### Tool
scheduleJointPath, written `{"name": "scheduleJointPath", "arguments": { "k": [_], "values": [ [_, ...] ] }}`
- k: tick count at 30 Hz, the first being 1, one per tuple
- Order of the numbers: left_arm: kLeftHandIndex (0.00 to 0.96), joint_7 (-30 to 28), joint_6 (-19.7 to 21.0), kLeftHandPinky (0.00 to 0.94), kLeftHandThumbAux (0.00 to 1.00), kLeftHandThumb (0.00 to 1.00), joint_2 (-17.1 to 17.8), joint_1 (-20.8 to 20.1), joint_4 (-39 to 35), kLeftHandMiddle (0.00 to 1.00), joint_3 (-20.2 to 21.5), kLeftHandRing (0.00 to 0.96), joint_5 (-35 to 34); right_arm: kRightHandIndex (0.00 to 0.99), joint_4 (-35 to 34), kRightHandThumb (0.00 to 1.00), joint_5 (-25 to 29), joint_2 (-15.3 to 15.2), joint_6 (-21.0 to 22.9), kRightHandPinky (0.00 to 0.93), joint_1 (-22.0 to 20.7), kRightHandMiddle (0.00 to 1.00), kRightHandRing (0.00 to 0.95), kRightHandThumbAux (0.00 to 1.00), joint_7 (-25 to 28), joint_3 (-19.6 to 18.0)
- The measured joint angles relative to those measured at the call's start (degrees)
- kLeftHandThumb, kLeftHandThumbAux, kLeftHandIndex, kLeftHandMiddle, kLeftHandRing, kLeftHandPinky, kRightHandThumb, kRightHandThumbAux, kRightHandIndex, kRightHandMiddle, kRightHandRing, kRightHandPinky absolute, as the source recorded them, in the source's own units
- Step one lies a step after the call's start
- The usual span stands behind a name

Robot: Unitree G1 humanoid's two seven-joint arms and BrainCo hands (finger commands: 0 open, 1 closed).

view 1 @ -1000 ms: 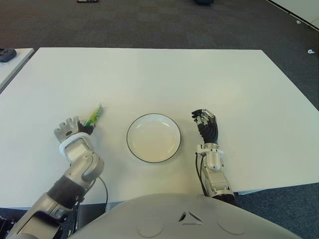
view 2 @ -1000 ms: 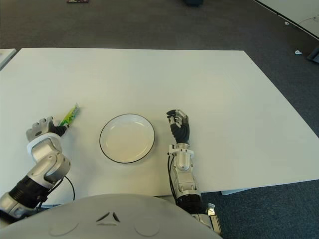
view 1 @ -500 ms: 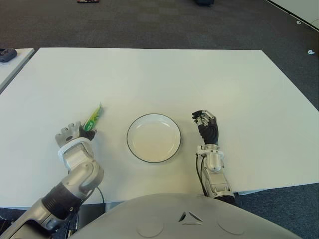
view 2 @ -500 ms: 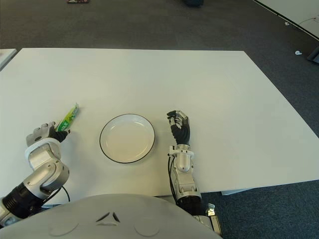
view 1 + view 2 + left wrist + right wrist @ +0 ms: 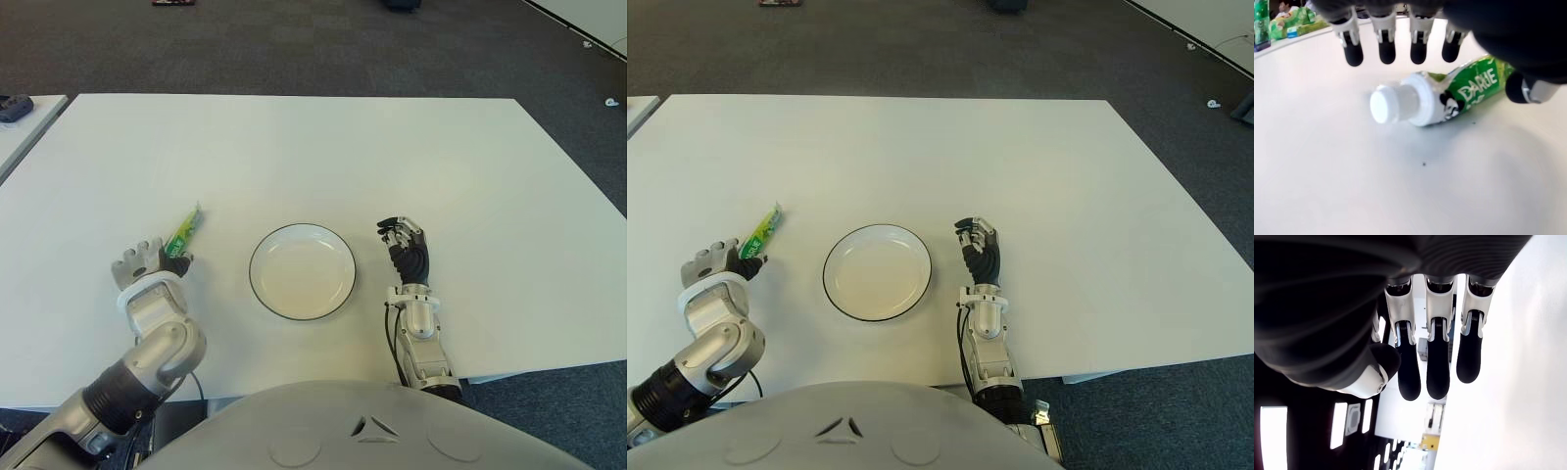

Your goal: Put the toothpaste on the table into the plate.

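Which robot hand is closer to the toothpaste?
Left. The left hand hovers open at the toothpaste's cap end; the right hand is to the right of the plate.

White tabletop (image 5: 323, 147), dark grey carpet floor (image 5: 294, 49) behind it, second white table (image 5: 24, 122) far left.

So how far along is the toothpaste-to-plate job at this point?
Early stage. Nothing is delivered: the plate holds nothing. In hand: the left hand is at the cap end of the toothpaste, fingers open above it in the left wrist view, tube lying flat on the table. Left: grasp, lift, carry to the plate. The right hand shows right of the plate, holding nothing.
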Motion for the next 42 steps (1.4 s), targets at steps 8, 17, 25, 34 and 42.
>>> {"name": "scheduleJointPath", "arguments": {
  "k": [8,17,25,34,42],
  "values": [
    [0.000,1.91,-2.77,0.000,0.221,0.521,-0.97,-0.02,1.57,0.000,0.14,0.000,0.83,0.427,-0.83,0.705,0.00,0.11,0.05,0.436,0.32,0.454,0.445,0.729,0.01,0.01],
    [0.000,4.51,-6.55,0.000,0.218,0.536,-3.52,-0.93,5.14,0.002,0.51,0.000,0.98,0.427,-1.05,0.705,-0.02,0.36,0.56,0.446,0.56,0.457,0.450,0.729,-0.01,0.02],
    [0.000,12.24,-14.53,0.000,0.250,0.568,-8.70,-3.51,16.27,0.012,2.28,0.000,0.06,0.427,-1.07,0.705,-0.02,0.58,0.64,0.439,0.76,0.457,0.449,0.729,-0.08,0.01],
    [0.000,21.73,-22.93,0.006,0.302,0.584,-13.82,-9.49,32.69,0.000,5.22,0.000,-2.13,0.426,-1.24,0.705,-0.13,0.82,1.16,0.424,0.83,0.444,0.431,0.730,-0.51,-0.02],
    [0.009,30.85,-30.17,0.032,0.344,0.588,-16.38,-15.27,46.39,0.004,8.91,0.000,-4.37,0.426,-1.61,0.704,-0.10,0.77,1.19,0.434,0.96,0.452,0.435,0.730,-0.60,-0.05]
  ]
}}
